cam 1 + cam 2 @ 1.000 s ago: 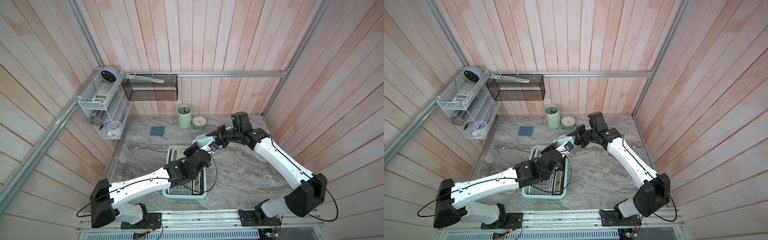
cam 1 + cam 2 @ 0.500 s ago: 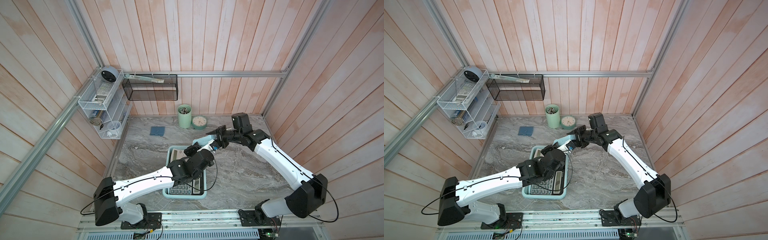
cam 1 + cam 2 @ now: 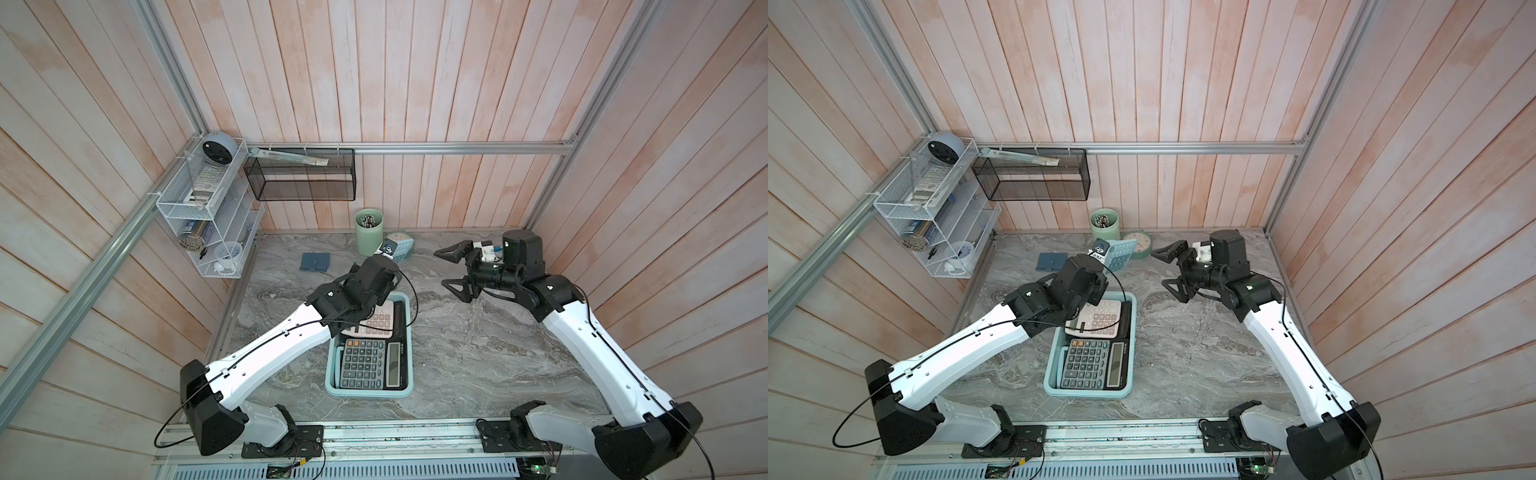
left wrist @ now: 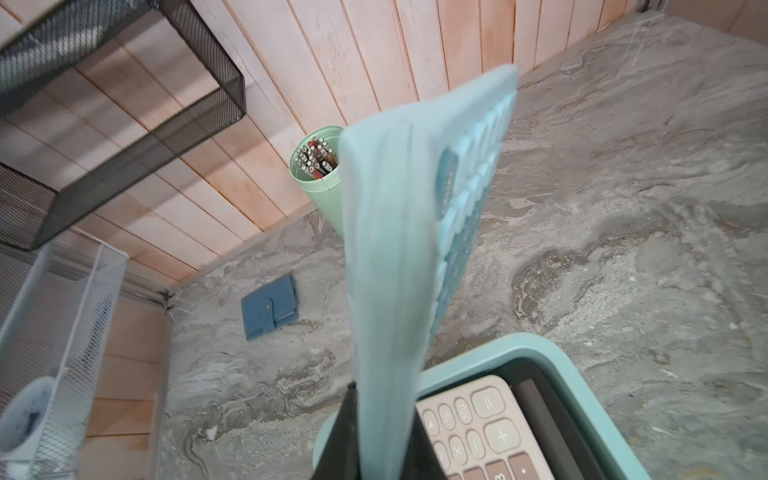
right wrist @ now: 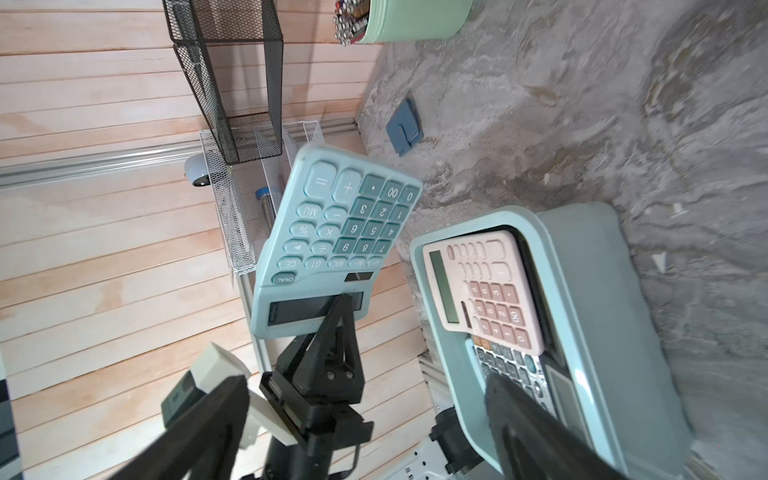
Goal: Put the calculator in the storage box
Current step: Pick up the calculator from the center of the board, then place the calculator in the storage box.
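The aqua calculator (image 3: 401, 248) (image 3: 1121, 255) hangs on edge above the table, just past the far end of the storage box (image 3: 411, 332) (image 4: 540, 349) (image 5: 590, 291). My left gripper (image 4: 384, 432) (image 5: 340, 316) is shut on its display end. The keys of the aqua calculator (image 5: 345, 224) (image 4: 395, 249) face my right gripper (image 3: 451, 270) (image 3: 1169, 271) (image 5: 365, 382), which stands wide open and empty to the right, apart from it. Inside the light aqua box lie a pink calculator (image 3: 378, 320) (image 5: 486, 286) and a dark grey calculator (image 3: 365, 365), the pink one overlapping it.
A green pen cup (image 3: 368, 232) and a round clock (image 3: 1144, 245) stand at the back wall, right behind the held calculator. A blue wallet (image 3: 316, 262) lies at the back left. A black mesh basket (image 3: 301, 183) and a white wire rack (image 3: 208, 216) hang on the walls.
My right gripper let go of the aqua calculator, opened wide and drew back to the right. My left gripper closed on the calculator and carried it toward the back.
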Tool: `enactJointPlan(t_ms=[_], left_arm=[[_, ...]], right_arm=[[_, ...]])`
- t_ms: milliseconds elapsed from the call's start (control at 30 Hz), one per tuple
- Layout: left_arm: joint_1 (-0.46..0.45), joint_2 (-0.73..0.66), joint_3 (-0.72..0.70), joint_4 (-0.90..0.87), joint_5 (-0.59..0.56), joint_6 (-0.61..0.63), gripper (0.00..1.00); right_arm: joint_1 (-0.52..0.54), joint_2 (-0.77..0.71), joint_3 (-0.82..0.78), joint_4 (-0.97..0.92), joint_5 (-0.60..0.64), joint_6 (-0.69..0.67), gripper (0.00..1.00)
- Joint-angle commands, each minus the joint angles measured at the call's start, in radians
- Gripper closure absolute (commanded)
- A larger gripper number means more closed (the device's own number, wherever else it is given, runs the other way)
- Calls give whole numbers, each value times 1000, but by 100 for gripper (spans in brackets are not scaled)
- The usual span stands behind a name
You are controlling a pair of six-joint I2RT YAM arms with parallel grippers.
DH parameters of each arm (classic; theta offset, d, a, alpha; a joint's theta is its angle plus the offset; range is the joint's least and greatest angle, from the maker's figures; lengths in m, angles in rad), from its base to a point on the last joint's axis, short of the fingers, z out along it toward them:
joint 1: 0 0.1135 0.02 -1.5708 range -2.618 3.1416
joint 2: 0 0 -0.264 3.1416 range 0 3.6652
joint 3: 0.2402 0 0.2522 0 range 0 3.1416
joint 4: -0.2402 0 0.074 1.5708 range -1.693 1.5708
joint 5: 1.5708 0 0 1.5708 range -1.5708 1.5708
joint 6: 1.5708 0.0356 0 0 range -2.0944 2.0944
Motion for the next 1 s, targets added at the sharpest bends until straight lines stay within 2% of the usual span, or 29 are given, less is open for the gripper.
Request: enactJointPlan(t_ms=[0,133,233,333,500,733,967], left_arm=[[99,-62,43,-153,308,-187,100],[226,-113,34,-272,608,-254,100],[285,-143,43,-380,769,-272,100],[316,-158,54,-486,887,-288,100],[318,-211,-10,-534,1047,-341,100],[319,-262,-160,-557,1060,-390,100],[318,-304,-257,-626,952,-378,100]], right_arm=[[-12,-50,-16,-102,108,-208,2],[-12,-75,-36,-136,184,-345,2],[-11,-72,-39,-177,226,-429,2],[-12,-66,-56,-192,254,-471,2],[-11,-63,-90,-186,255,-537,2],[-11,-51,-119,-203,280,-624,2],[-11,-31,-150,-185,238,-643,2]])
